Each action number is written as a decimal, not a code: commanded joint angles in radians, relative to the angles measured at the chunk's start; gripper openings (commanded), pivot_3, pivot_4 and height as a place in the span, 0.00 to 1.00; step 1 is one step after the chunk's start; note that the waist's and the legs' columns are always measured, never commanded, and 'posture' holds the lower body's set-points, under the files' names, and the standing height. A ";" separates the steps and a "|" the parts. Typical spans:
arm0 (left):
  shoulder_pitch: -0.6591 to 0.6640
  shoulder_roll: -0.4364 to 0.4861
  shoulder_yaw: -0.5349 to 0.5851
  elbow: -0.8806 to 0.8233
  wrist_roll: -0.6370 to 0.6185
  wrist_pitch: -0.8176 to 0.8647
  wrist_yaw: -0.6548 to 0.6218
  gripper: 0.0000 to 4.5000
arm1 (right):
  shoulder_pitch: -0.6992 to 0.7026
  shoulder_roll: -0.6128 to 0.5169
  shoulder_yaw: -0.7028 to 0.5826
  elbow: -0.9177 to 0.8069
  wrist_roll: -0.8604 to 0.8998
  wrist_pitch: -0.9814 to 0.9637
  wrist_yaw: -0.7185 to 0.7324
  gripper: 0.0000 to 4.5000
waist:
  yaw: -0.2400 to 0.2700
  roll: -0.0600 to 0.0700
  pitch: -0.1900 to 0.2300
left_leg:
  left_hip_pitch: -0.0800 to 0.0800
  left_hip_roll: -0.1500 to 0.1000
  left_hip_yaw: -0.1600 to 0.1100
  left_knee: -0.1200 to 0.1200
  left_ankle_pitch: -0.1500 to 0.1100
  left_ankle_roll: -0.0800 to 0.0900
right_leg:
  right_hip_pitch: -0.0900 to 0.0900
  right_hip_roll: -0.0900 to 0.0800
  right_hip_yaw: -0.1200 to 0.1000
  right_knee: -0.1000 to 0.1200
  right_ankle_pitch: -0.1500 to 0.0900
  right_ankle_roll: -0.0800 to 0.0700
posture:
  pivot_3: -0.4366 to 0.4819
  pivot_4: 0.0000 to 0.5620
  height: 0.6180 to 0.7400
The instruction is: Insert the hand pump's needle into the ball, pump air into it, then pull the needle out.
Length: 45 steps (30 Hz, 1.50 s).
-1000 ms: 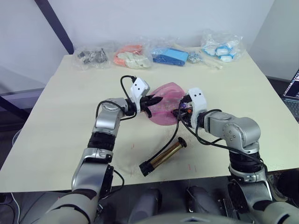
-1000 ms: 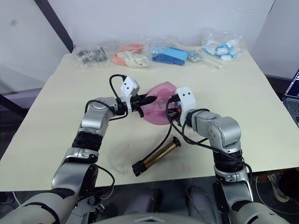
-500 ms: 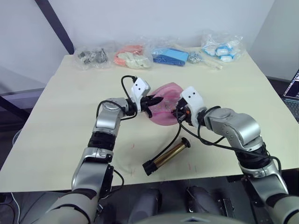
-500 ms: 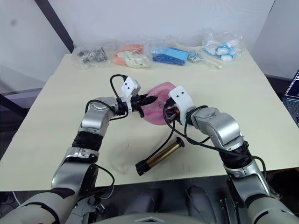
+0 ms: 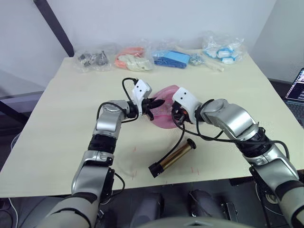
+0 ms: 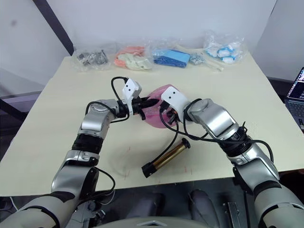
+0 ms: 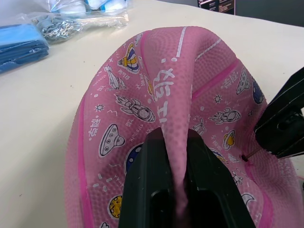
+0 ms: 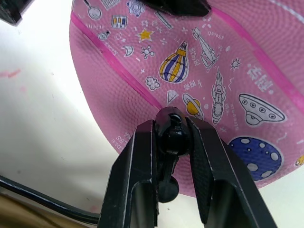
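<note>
Ball [image 5: 164,108]: pink rubber, darker pink seams, printed rockets, planets and saucers. Slack and partly collapsed, held up above the table [image 5: 57,118] near its middle; taken here as the landmark.

Left gripper [image 7: 173,161]: at the ball's left side. Jaws closed on a raised fold of the ball's skin, the pink rubber squeezed thin between the two black fingers [image 7: 147,190].

Right gripper [image 8: 172,135]: at the ball's right side, pressed close against its surface. Jaws narrowly parted and clamped on the small black fitting [image 8: 171,137] at the hose end. The needle shows in the left wrist view as a thin pin [image 7: 251,153] meeting a small hole in the ball.

Hand pump [image 5: 172,157]: bronze-gold cylinder with black end caps, lying flat on the table on the near side of the ball, well clear of it and held by neither gripper. Its thin black hose [image 5: 176,142] curves up from the pump toward the right gripper.

Plastic bags [image 5: 135,58]: a row along the table's far edge, well beyond the ball; contents dark, orange, blue and white.
</note>
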 commanded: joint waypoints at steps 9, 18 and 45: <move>0.088 -0.023 -0.098 0.064 0.019 0.126 0.002 0.00 | -0.088 0.026 0.161 0.160 -0.081 -0.055 0.148 0.08 | -0.003 -0.004 -0.007 | 0.007 0.000 0.002 0.000 0.000 0.000 | 0.004 0.000 0.001 0.005 -0.002 0.004 | 0.48 0.27 1.00; 0.085 -0.024 -0.094 0.073 0.014 0.151 0.023 0.00 | -0.093 0.089 0.181 0.273 -0.158 -0.119 0.173 0.08 | -0.017 -0.005 -0.012 | 0.013 0.001 0.003 0.000 0.000 0.000 | 0.006 0.001 0.003 0.010 -0.003 0.004 | 0.48 0.27 1.00; 0.073 -0.019 -0.085 0.122 0.002 0.206 0.046 0.00 | -0.051 0.238 0.217 0.539 -0.385 -0.327 0.262 0.08 | -0.037 -0.003 -0.028 | 0.033 0.003 0.002 -0.005 -0.004 -0.006 | 0.021 0.000 0.005 0.011 -0.005 0.006 | 0.48 0.27 1.00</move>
